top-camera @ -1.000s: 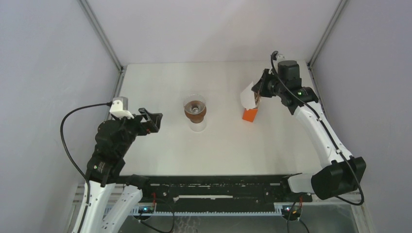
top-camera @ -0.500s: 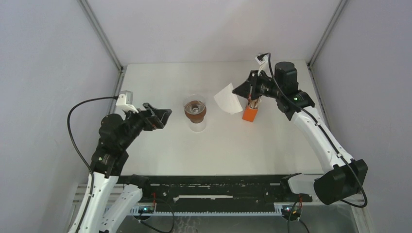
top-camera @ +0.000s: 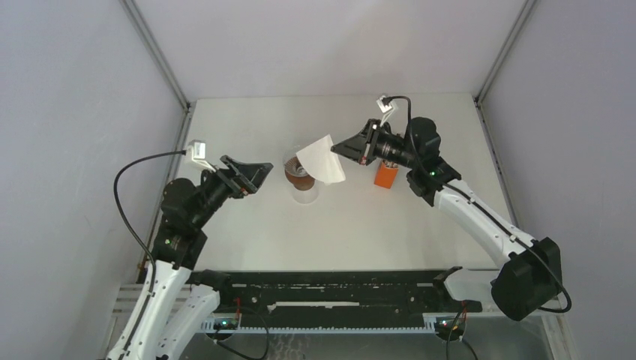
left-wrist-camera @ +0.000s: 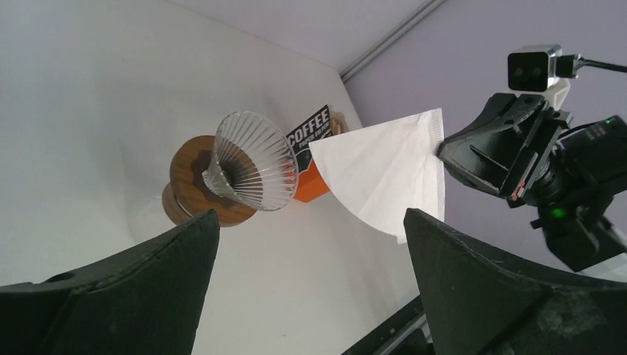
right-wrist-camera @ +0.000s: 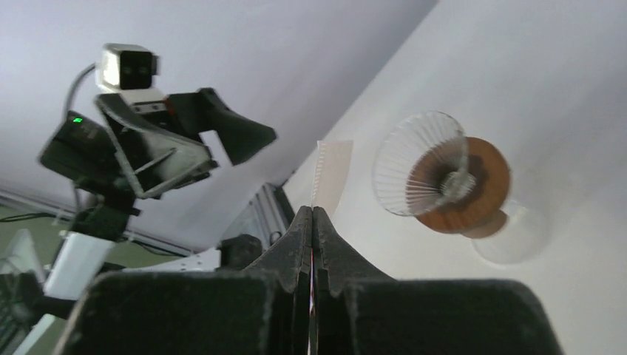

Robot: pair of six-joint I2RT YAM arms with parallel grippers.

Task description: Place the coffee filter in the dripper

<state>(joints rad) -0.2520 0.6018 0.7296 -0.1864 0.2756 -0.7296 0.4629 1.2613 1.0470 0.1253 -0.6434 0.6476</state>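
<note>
The coffee filter (top-camera: 322, 159) is a flat, fan-shaped sheet of white paper with a crimped seam along one straight edge. The right gripper (top-camera: 347, 148) is clamped on the seamed edge and holds the sheet in the air. In the top view its free edge overlaps the dripper (top-camera: 298, 171); whether they touch cannot be told. The dripper, a ribbed clear cone in a brown ring, has nothing inside and sits on a glass cup (top-camera: 304, 193). The orange box (top-camera: 385, 177) of filters stands beside the right arm. The left gripper (top-camera: 252, 171), jaws wide apart, hangs left of the dripper and holds nothing.
</note>
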